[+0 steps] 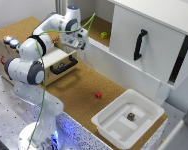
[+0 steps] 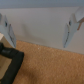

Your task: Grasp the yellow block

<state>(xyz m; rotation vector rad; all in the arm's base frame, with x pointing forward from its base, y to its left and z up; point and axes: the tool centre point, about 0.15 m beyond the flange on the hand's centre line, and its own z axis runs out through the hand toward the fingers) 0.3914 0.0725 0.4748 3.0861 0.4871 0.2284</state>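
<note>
The yellow block (image 1: pixel 104 35) sits on the cork floor inside the open white cabinet, at the back of the scene. It is a tiny yellow cube with dark marks. My gripper (image 1: pixel 77 44) hangs to the exterior view's left of it, outside the cabinet and above the wooden drawer box, well apart from the block. In the wrist view the gripper (image 2: pixel 39 30) is open, its two fingers (image 2: pixel 72 27) spread wide with nothing between them. That view faces a white cabinet wall (image 2: pixel 42 25) and the yellow block does not show there.
A small red cube (image 1: pixel 98 95) lies on the cork table. A white tray (image 1: pixel 111 127) at the front right holds a dark purple cube (image 1: pixel 130 116). The cabinet door (image 1: pixel 154 55) carries a black handle (image 1: pixel 139 44). The drawer box's black handle (image 1: pixel 64 66) (image 2: pixel 10 61) is below the gripper.
</note>
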